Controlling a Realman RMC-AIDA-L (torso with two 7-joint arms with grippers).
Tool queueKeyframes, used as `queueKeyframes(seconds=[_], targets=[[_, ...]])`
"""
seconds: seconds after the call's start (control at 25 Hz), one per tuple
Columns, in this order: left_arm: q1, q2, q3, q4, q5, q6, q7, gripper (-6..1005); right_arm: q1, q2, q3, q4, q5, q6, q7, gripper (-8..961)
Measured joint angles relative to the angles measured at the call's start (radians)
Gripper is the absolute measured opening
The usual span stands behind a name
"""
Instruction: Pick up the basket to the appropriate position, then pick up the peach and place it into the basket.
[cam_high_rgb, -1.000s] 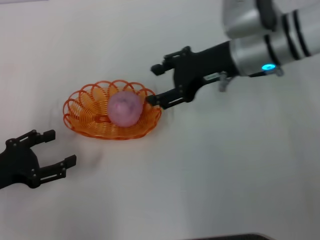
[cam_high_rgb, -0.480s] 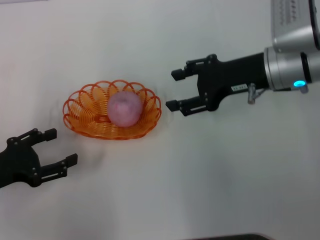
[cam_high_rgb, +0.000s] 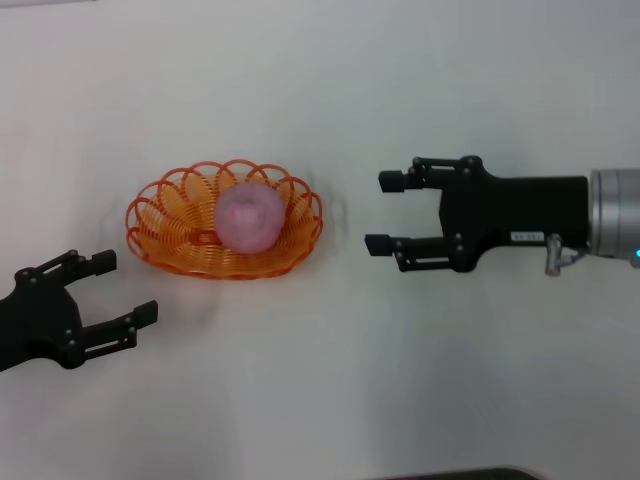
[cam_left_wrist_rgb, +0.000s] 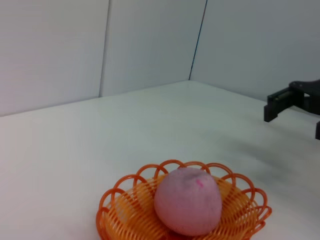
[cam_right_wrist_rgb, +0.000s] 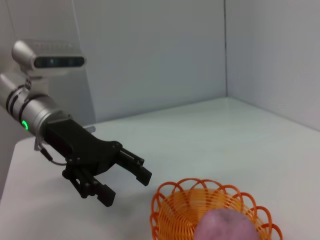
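So the job looked pretty much done: the peach (cam_high_rgb: 249, 219) was already sat in the middle of the basket (cam_high_rgb: 160, 232), which was parked on the white table (cam_high_rgb: 320, 400). Nothing was left to be placed, as far as could be judged. The right gripper (cam_high_rgb: 384, 212) was found well apart from the basket, spread wide and empty. The left gripper (cam_high_rgb: 123, 288) was parked near the basket's other side, also spread with nothing held. Nothing else was seen in the way.
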Motion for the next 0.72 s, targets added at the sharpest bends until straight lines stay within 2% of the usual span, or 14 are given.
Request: queueKeyframes(seconds=[0.36,0.72], targets=[[-0.001,0.002,-0.009,0.000,-0.001,0.014,0.000,861,-0.010,0.000,0.105,0.194,0.005,-0.045,-0.238,794],[0.005,0.002,-0.009,0.000,-0.001,0.015,0.000,861,-0.024,-0.003,0.205,0.366,-0.001,-0.015,-0.397,794]])
